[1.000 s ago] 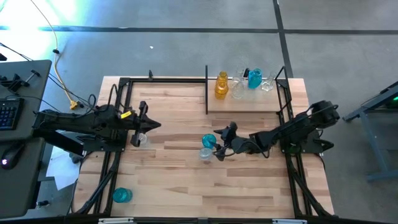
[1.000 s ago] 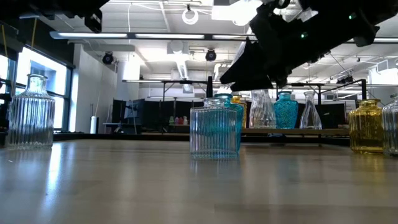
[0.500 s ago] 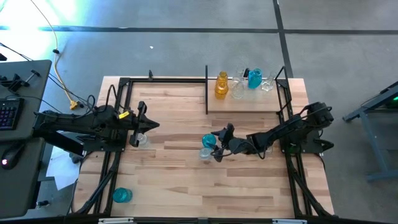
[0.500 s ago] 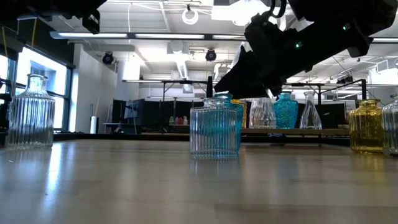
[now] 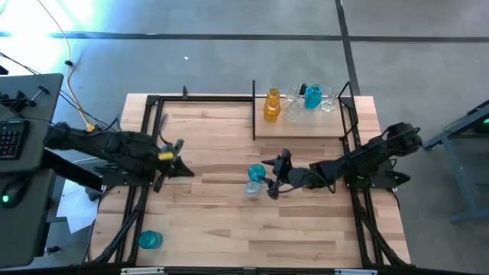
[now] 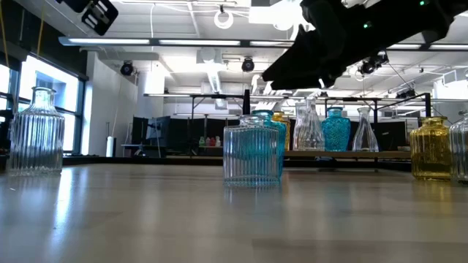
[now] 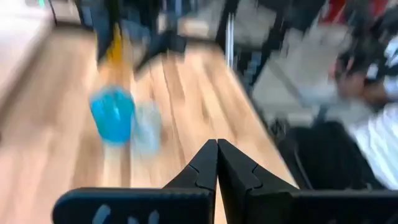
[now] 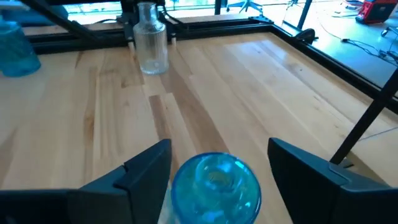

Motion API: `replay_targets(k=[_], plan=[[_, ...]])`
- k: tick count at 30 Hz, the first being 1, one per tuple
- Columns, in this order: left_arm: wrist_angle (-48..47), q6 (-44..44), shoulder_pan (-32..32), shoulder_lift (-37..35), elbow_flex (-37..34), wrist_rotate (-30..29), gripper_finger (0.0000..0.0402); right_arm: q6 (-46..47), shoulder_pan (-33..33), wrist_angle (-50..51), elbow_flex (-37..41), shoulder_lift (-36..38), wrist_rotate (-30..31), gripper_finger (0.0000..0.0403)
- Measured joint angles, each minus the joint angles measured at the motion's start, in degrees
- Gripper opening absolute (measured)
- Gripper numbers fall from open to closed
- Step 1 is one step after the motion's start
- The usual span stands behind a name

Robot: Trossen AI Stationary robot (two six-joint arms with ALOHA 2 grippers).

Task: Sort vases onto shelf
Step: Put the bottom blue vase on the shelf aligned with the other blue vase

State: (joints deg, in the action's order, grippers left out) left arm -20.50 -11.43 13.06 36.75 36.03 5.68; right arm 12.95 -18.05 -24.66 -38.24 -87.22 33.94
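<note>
My right gripper [image 8: 211,171], jaws wide and empty, is above the teal vase [image 8: 216,186] mid-table; a clear vase [image 5: 253,189] touches it, so I risk toppling both. Left gripper [image 7: 217,163] shut, empty.

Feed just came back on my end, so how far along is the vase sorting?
Done: four vases, amber, two clear, teal, stand on the shelf.
In hand: the right gripper, fingers open, is above the blue vase mid-table, not yet gripped.
Left: that one, the clear vase beside it, the clear one at the left edge, the teal one at the near-left corner, and an amber and a clear one on the right side of the table. The left gripper is shut, empty.
</note>
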Motion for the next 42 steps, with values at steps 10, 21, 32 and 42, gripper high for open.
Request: replay_targets(k=[10, 21, 32, 42], plan=[[-26.77, -15.51, 16.38, 21.28, 17.97, -0.80, 0.0000, -0.14, -5.84, 3.30, 0.00, 0.63, 0.99, 0.0113], [-38.89, -39.45, 30.78, 33.87, 27.45, 4.23, 0.0052, -1.40, -7.62, 3.27, 0.00, 0.63, 1.04, 0.0003], [-38.86, -56.00, 45.24, 37.13, 24.56, 2.25, 0.0118, -1.01, -9.00, 3.12, 0.00, 0.63, 1.12, 0.0012], [-30.51, -63.14, 49.03, 37.16, 17.96, 2.67, 0.0113, -1.01, -11.32, 2.60, 0.02, 0.63, 5.05, 0.0012]])
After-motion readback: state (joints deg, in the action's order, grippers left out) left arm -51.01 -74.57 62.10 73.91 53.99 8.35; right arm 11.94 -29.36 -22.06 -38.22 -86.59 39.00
